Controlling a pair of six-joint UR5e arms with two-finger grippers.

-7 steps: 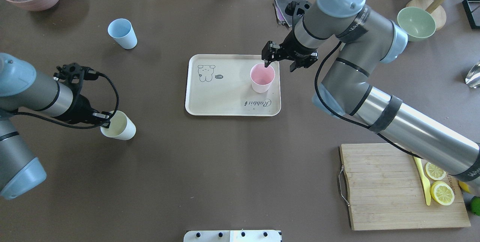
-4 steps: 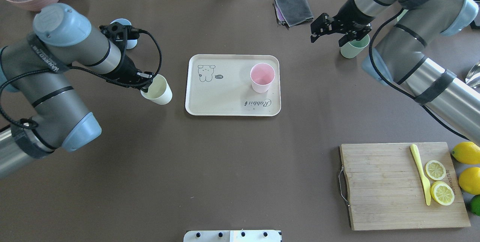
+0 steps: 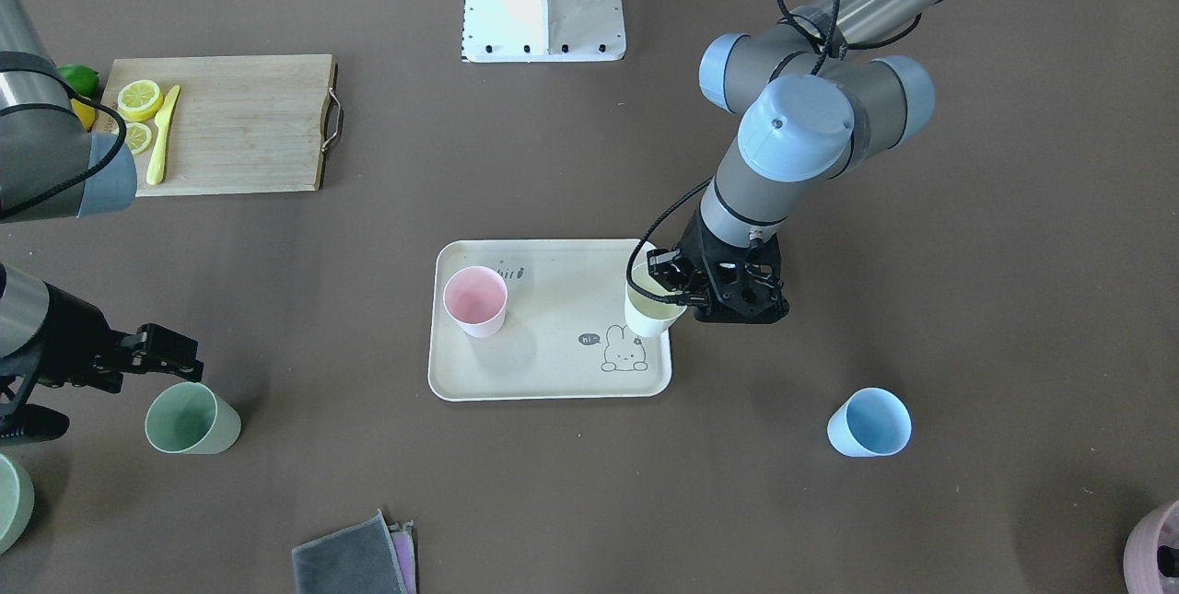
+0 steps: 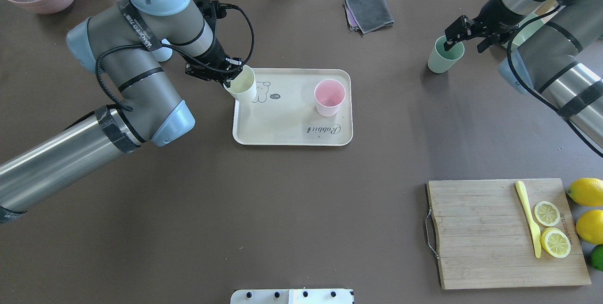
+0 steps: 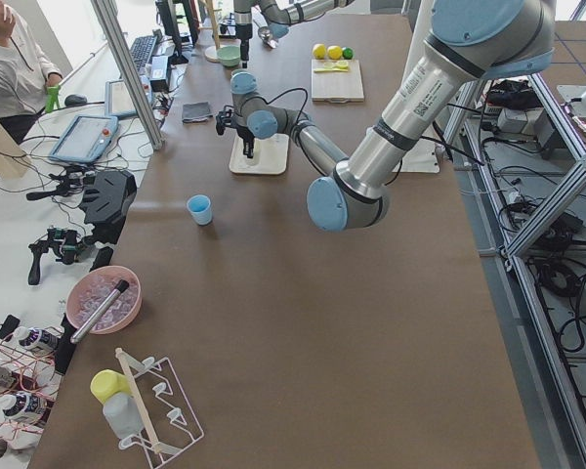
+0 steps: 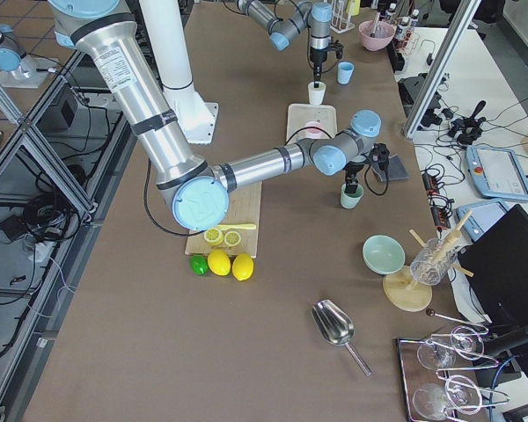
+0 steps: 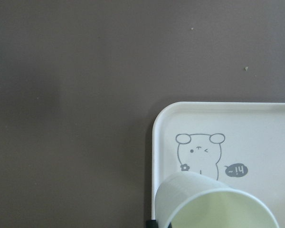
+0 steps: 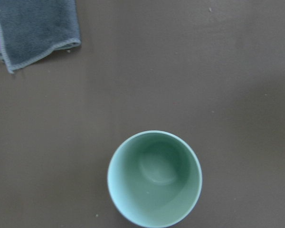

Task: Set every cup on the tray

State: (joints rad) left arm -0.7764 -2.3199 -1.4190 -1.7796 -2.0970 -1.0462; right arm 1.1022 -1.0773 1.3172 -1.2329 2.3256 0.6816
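The left fingers (image 3: 667, 272) clamp the cream cup (image 4: 242, 86) by its rim, tilted over the rabbit corner of the tray (image 4: 292, 129). The right fingers (image 4: 450, 40) hang spread above the green cup (image 4: 443, 57), which stands on the surface (image 4: 282, 224) apart from the tray.

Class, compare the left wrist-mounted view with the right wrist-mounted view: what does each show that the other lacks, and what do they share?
Only the left wrist view shows a corner of the tray, its rabbit drawing, and the cream-white cup at the bottom edge, in front of that corner. Only the right wrist view shows the green cup, seen from above, upright and empty, and a grey cloth at the upper left. Both show the brown table.
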